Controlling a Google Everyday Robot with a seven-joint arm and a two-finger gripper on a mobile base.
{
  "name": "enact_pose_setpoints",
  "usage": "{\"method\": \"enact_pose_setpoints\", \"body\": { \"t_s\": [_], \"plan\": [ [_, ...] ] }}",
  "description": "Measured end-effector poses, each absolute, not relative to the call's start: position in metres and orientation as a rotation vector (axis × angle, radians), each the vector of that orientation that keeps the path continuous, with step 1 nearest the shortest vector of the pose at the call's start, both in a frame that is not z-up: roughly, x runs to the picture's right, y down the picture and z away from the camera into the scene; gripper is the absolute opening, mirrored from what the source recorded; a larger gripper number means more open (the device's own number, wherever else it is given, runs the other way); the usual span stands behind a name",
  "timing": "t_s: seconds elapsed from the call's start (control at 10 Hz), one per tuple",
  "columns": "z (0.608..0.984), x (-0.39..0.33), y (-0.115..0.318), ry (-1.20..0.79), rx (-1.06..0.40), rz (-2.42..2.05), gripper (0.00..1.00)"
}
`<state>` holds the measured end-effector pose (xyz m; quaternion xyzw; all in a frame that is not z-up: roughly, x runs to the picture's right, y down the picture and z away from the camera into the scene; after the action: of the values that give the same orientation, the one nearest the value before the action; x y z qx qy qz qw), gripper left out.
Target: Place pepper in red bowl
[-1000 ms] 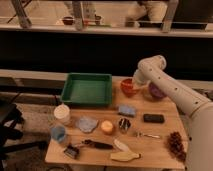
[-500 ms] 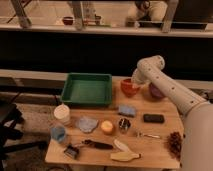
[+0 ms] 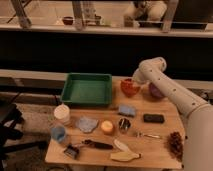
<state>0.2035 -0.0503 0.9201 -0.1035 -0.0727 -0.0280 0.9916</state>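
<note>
1. Over the red bowl (image 3: 129,90), at the back right of the bench (image 3: 160,132), hangs my hand (image 3: 134,80), lowered to just above the rim. It is shut, but I cannot tell whether it is closed on anything.
2. Compared with half a second and a second ago, almost nothing has shifted: my arm keeps the same reach from the right and the hand stays at the bowl. I judge this to be a pause with the hand still shut, not travel.
3. No pepper shows apart from the hand and the bowl. By my reckoning it is either in my hand or already down inside the bowl, hidden against the same red.
4. For that reason I cannot say which way it points or how its long axis lies.
5. Just beside the red bowl, to the right, the purple bowl (image 3: 154,92) sits partly behind my arm; the green tray (image 3: 86,103) lies to the left, apart from both.
</note>
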Motion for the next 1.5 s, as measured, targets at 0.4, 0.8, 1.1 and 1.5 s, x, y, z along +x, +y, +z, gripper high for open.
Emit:
{"method": "enact_pose_setpoints", "body": {
  "t_s": [0.4, 0.8, 1.1, 1.5],
  "plan": [
    [0.923, 0.196, -0.052, -0.148, -0.186, -0.084, 0.0],
    [0.929, 0.184, -0.057, -0.158, -0.171, -0.108, 0.0],
    [0.933, 0.185, -0.062, -0.15, -0.162, -0.109, 0.0],
    [0.937, 0.189, -0.063, -0.137, -0.159, -0.094, 0.0]
  ]
}}
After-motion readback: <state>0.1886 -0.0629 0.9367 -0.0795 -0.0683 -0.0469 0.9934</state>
